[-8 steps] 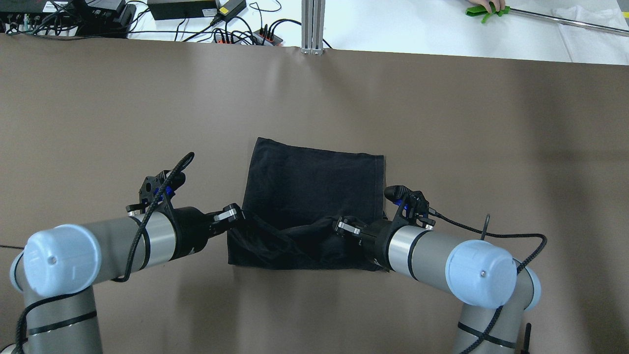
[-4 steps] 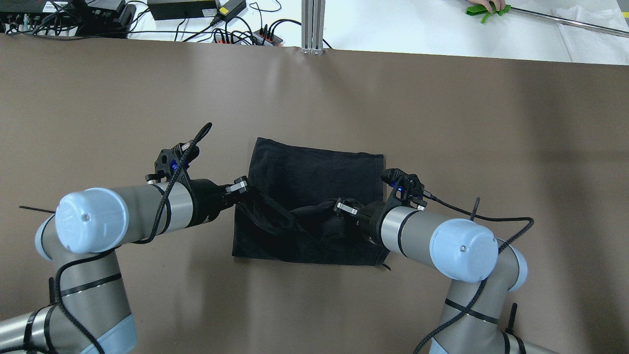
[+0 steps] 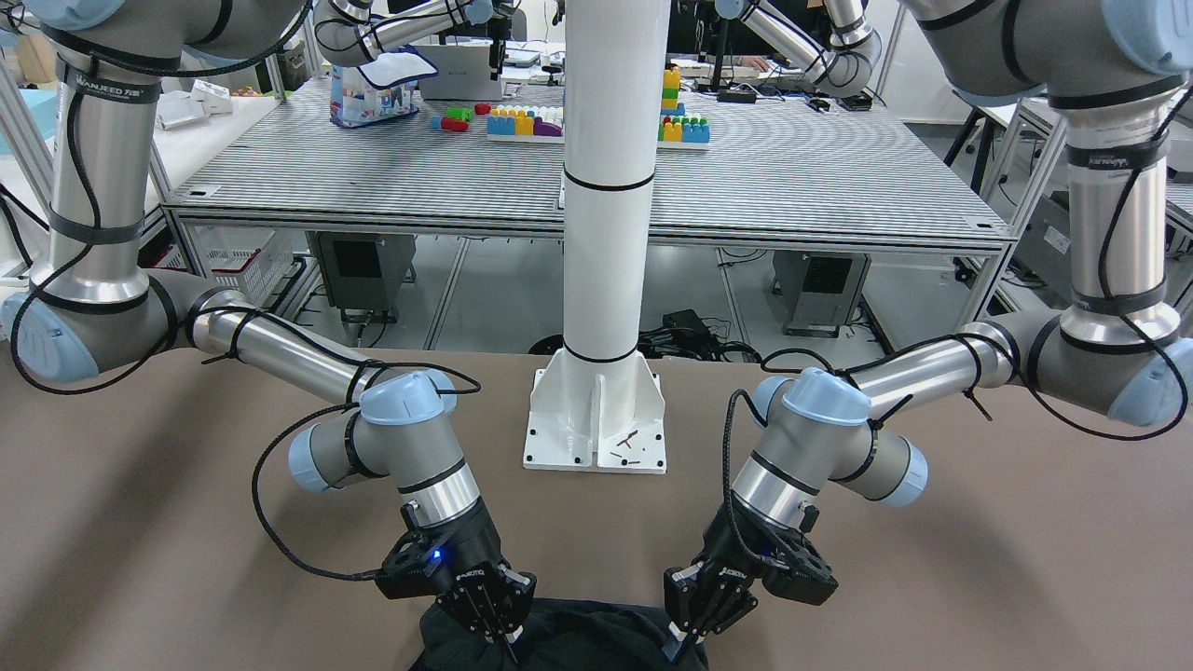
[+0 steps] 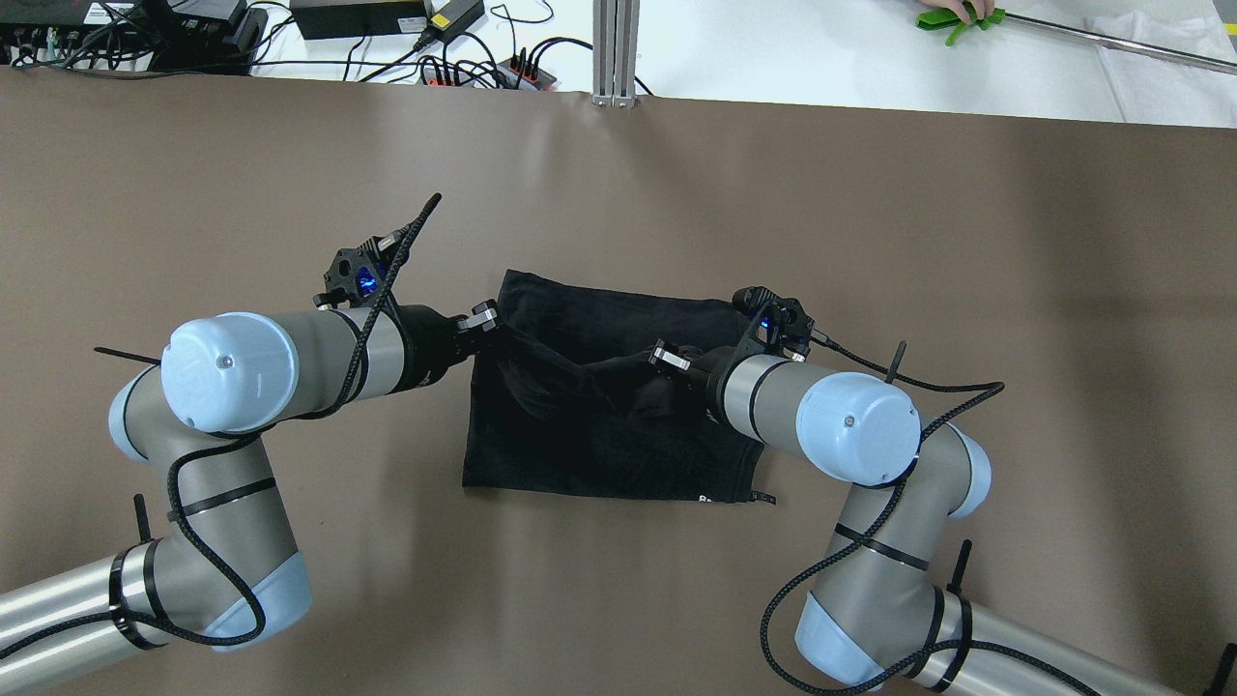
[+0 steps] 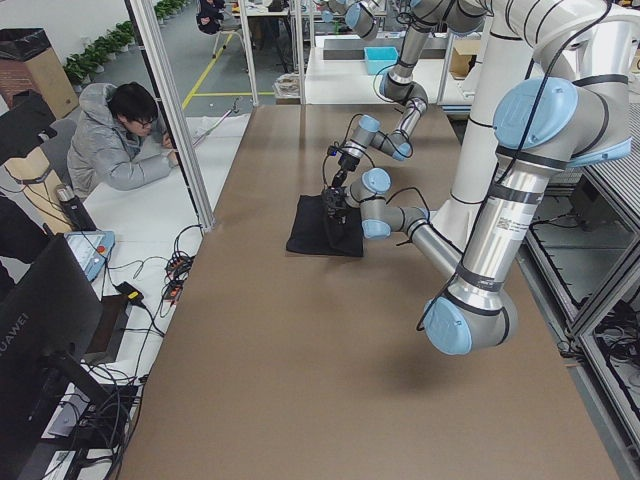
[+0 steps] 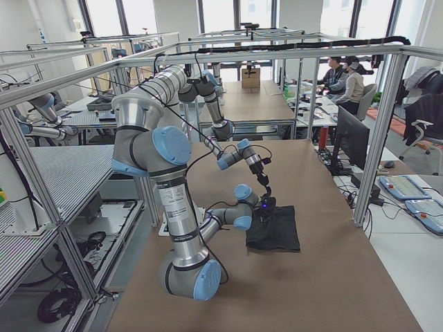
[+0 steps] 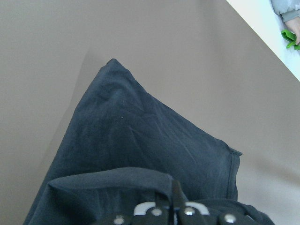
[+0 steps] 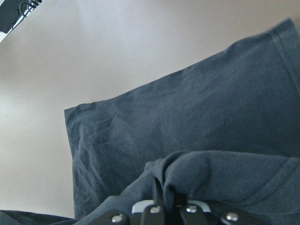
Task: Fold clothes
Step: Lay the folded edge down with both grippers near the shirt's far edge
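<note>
Jaws on both arms are drawn shut on cloth. The left gripper [image 4: 486, 316] pinches one end of a raised edge of the black garment [image 4: 599, 454], and the right gripper [image 4: 663, 356] pinches the same raised edge further along. Each wrist view shows the jaws together with a ridge of fabric caught between them. The garment lies in the middle part of the desk [image 4: 290, 174], well clear of the far edge and of both ends, with its long sides roughly parallel to the far edge. Its lower layer lies flat. The gripped layer is lifted and doubled over it, hanging slack and sagging between the two grippers. The left gripper is close to the garment's corner on the far-edge side, while the right gripper sits inboard of the garment's right side and short of the hem that faces the far edge. The lifted edge is therefore uneven and does not line up with that hem. Assessment: one fold is in progress and appears roughly half complete. What remains, as far as can be judged, is to bring the held edge level with the far hem, lay it down without bunching, open the jaws and withdraw. Whether further folds are required cannot be determined from these views. The slack between the grippers is a likely source of wrinkles on lay-down.
</note>
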